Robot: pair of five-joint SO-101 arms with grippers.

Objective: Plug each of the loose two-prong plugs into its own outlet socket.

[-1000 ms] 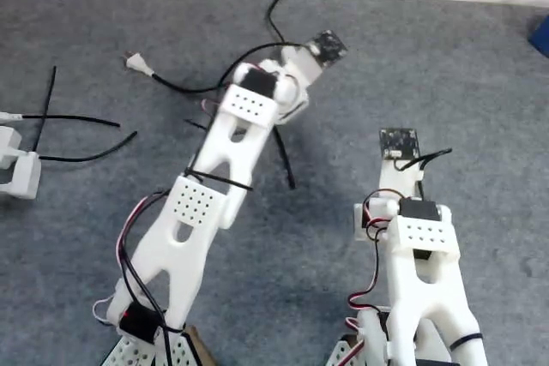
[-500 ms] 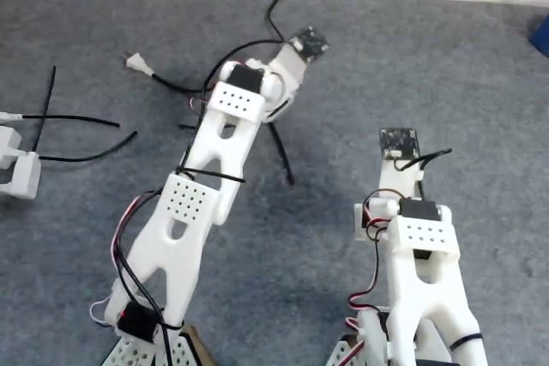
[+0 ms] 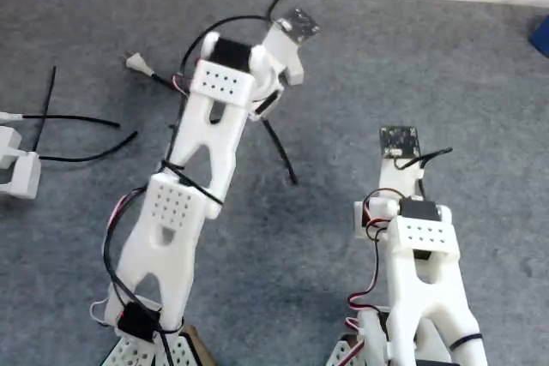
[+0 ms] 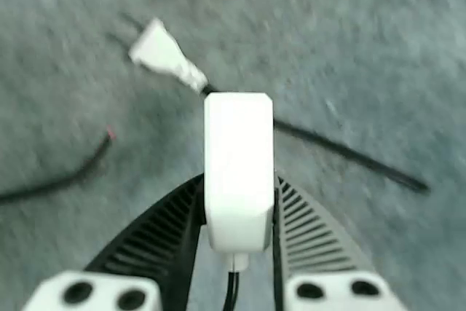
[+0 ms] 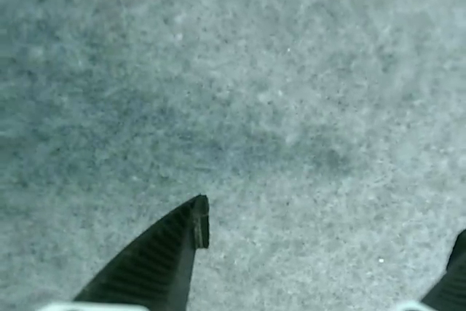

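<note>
1 white block (image 4: 237,169) on a cord, pinched in the left gripper (image 4: 239,180), front face hidden. 1 plug (image 4: 166,56) lies on the surface (image 3: 480,83) just beyond it. Right gripper (image 5: 331,231) is spread, 1 finger cut off at the edge.

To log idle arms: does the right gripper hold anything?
No, the right gripper stands open over bare carpet.

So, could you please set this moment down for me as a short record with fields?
left pincer: shut on a white socket block, cord running back between its fingers
loose plug: white, two-prong, lying on the grey carpet ahead of the block
right pincer: open, over bare carpet
other sockets: white, at the left edge, black cables beside them
task state: plug not yet inserted
</note>
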